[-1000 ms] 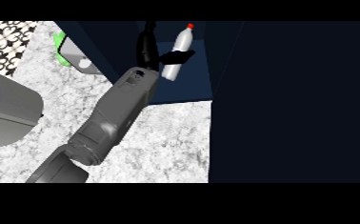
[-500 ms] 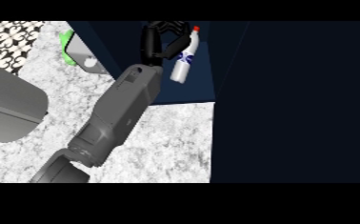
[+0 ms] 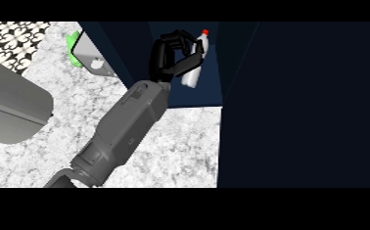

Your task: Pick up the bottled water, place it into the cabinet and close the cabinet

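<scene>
Where the grey forearm (image 3: 123,131) ends, the black left hand (image 3: 168,57) is curled beside the bottle (image 3: 194,70): fingers to its left, thumb crossing its front. The thumb sits at mid-body. The red cap (image 3: 205,32) and the white neck stand clear above the fingers, and the bottle's base shows below the thumb.

Bottle attitude: nearly upright, cap tipped a little to the right. It shows against the dark blue recess of the cabinet (image 3: 209,84), near the recess's right edge and toward its upper part in this view. Cannot tell whether the base touches the cabinet floor or is off it.

The forearm runs diagonally from the lower left edge of the view, across the counter (image 3: 177,146), to the cabinet's mouth. The wrist lies at the counter's back edge, where the speckled top meets the cabinet.

To the right of the recess a broad dark panel (image 3: 296,106) fills the view from top to bottom and covers the counter's right side. Cannot tell whether it is the cabinet's door.

At the counter's back left stands a pale slab (image 3: 94,61) with a green thing (image 3: 73,48) touching its left edge. A grey rounded body (image 3: 22,109) sits at the counter's left edge. Patterned tile (image 3: 29,38) shows at the back left corner.
</scene>
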